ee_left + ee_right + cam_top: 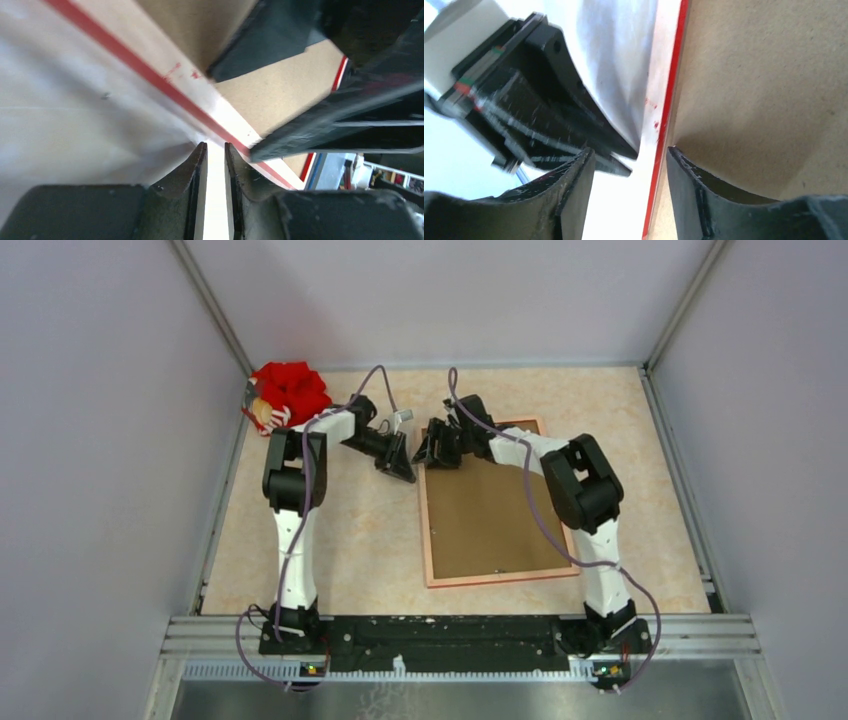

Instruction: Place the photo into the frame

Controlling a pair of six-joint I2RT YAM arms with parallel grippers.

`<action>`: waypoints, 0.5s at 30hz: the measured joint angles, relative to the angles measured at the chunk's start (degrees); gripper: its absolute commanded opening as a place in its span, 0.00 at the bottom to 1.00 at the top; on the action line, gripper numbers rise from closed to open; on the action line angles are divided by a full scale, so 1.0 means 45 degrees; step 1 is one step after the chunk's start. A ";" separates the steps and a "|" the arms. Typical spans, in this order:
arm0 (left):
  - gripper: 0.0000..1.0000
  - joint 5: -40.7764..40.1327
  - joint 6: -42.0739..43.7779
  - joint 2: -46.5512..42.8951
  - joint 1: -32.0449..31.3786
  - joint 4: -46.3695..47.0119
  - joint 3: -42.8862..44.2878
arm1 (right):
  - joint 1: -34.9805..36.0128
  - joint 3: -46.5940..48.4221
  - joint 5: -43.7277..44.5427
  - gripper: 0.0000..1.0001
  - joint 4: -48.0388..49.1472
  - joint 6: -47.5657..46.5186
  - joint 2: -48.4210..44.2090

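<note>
The frame (497,578) lies back up on the table, its pale rim around the brown hardboard backing panel (490,520). The photo is not in view. Both grippers meet at the frame's far left corner. My left gripper (408,472) is nearly closed, with the bright table top showing in the narrow gap between its fingers (215,145). My right gripper (432,452) is open and straddles the rim's red edge (669,90): one finger is over the backing (764,75), the other outside the frame (629,150). The left gripper (539,90) shows just beyond it.
A red bundle (288,392) lies in the far left corner of the table. Grey walls with metal rails (215,510) enclose the table on three sides. The arm bases stand on the near rail (450,630).
</note>
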 measured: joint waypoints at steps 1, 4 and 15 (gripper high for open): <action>0.27 -0.0117 0.0039 -0.0015 0.0058 -0.0063 0.0000 | 0.0000 -0.0005 0.0058 0.60 -0.0073 -0.0044 -0.0126; 0.29 -0.0393 0.0219 -0.0092 0.0554 -0.0102 0.0000 | -0.0005 -0.0126 0.0194 0.62 -0.0476 -0.0194 -0.0738; 0.32 -0.0301 0.0277 -0.1481 0.1681 0.0039 -0.0617 | -0.0063 0.0481 0.1525 0.61 -0.1953 -0.1389 -0.1647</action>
